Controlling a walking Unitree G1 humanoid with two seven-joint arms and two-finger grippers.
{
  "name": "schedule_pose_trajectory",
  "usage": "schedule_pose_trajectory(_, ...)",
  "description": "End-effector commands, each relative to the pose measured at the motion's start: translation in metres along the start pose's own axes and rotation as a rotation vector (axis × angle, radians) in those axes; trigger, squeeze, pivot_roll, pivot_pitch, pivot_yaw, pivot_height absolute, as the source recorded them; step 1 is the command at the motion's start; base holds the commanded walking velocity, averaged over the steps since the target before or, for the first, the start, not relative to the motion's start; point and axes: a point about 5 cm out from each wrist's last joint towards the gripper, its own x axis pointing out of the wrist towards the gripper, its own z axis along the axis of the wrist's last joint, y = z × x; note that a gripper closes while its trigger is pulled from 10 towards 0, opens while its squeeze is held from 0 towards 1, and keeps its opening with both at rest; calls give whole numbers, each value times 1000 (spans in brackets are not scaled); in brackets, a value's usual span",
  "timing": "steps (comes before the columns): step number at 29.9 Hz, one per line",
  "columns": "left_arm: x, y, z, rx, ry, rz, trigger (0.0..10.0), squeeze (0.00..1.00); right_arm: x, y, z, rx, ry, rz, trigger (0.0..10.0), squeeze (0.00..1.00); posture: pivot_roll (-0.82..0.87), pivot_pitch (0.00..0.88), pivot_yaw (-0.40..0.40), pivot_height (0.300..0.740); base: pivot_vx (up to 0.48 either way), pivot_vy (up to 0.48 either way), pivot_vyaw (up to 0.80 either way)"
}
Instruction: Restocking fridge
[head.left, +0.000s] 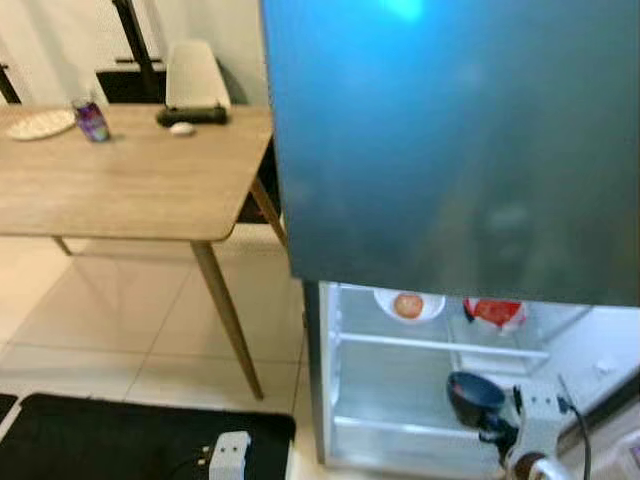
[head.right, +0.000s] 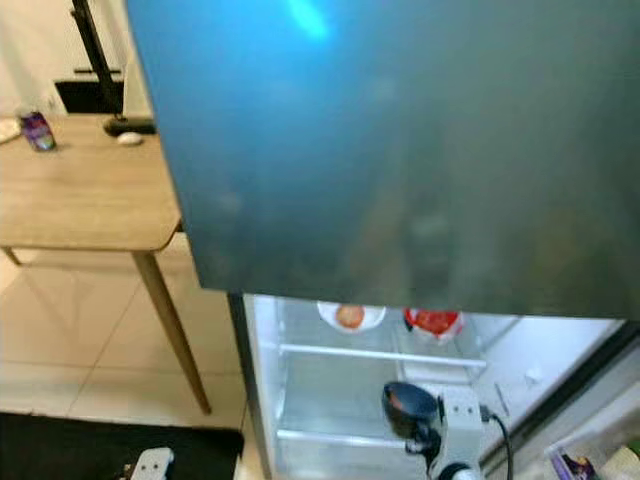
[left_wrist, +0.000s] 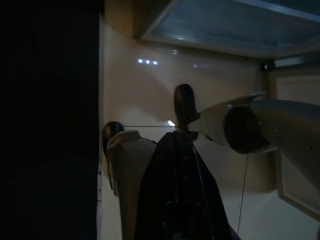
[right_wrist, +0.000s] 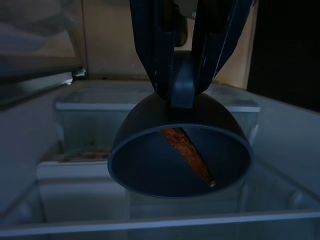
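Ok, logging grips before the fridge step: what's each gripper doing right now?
Left gripper: hangs idle, fingers shut on nothing.
Right gripper: shut on the dark bowl inside the fridge.

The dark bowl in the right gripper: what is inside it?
The dark bowl, clamped by the right gripper inside the fridge, holds one orange-brown strip of food. The bowl's floor beneath it is hidden.

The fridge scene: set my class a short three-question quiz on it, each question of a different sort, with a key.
1. True or false: the right hand grips a dark bowl by its handle.
2. What lies in the white bowl on the upper fridge shelf? A) an orange round item B) a spoon C) a can
3. Fill in: the purple can stands on the wooden ____.

Key: 1 true; 2 A; 3 table.
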Motion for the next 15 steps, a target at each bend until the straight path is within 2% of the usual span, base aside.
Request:
schedule_pose_trajectory(1,-2,4,-3,5,12,16,10000,0,1,2,2,7,-21,10,10000,0,-88,0,-26,740,0,0,0)
schedule_pose_trajectory(7,-2,3,-3,12,14,6,10000,0,6,4,15,-3,-67,21,10000,0,-87,0,-26,740,0,0,0)
schedule_pose_trajectory(12,-1,0,-4,17,25,-20,10000,0,9,6,25,0,-107,38,10000,0,-87,0,-26,740,0,-458,0)
schedule_pose_trajectory(14,-1,1,-4,5,18,-15,10000,0,13,12,40,8,-170,87,10000,0,-86,0,-25,740,0,-452,0)
schedule_pose_trajectory(15,-1,1,-3,4,11,-5,10000,0,15,15,45,15,-189,114,10000,0,-86,0,-25,740,0,0,0)
